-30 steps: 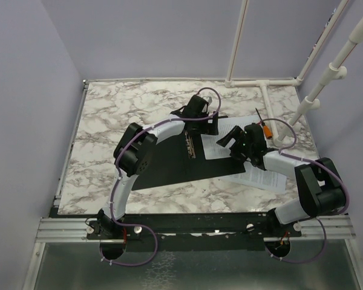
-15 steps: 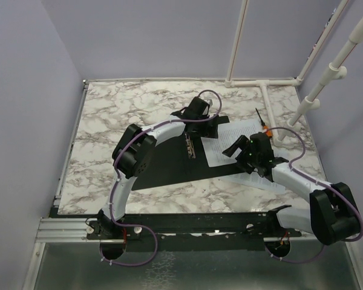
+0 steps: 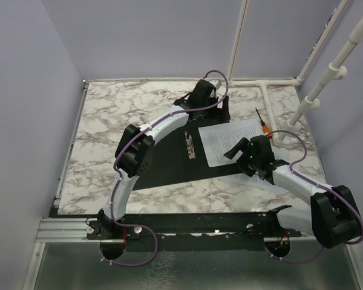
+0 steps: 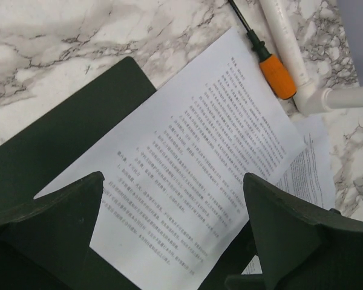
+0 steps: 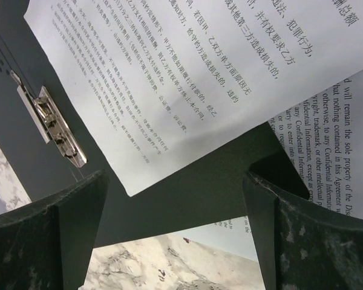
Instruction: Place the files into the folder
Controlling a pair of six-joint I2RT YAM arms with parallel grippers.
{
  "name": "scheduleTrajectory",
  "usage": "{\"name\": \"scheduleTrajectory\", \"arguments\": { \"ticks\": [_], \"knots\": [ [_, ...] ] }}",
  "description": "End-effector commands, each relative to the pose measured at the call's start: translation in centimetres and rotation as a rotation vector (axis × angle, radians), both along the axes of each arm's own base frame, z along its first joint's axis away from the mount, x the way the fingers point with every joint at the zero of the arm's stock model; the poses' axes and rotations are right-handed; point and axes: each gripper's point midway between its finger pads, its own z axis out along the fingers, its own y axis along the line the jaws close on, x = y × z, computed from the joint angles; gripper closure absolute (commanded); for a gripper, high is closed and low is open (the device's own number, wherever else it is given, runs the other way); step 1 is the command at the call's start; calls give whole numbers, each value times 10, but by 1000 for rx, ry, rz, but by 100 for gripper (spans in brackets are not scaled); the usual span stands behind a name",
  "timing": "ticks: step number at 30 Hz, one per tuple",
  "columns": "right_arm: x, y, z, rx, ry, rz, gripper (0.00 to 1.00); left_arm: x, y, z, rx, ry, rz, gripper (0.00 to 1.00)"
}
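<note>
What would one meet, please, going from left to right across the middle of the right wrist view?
metal clip → sheet printed in Chinese → sheet printed in English

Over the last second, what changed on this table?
The left tool pulled away toward the far edge, uncovering the top printed sheet on the open folder. The right tool drew back slightly as its elbow swung outward. Both tools are open, holding nothing. Folder and orange screwdriver stayed put.
</note>
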Motion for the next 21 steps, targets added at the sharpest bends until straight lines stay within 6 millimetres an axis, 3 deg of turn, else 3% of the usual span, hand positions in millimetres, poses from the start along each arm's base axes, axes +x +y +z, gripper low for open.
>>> {"name": "scheduleTrajectory", "arguments": {
  "ticks": [1,13,21],
  "knots": [
    [-5,-13,-11,-40,30,-72,4,1,-16,-29,8,39,-48,1],
    [-10,-20,-31,17,74,-209,4,2,-17,-84,76,82,-66,1],
    [-9,-23,-44,42,85,-283,4,-6,-7,-101,117,105,-61,1]
  ]
}}
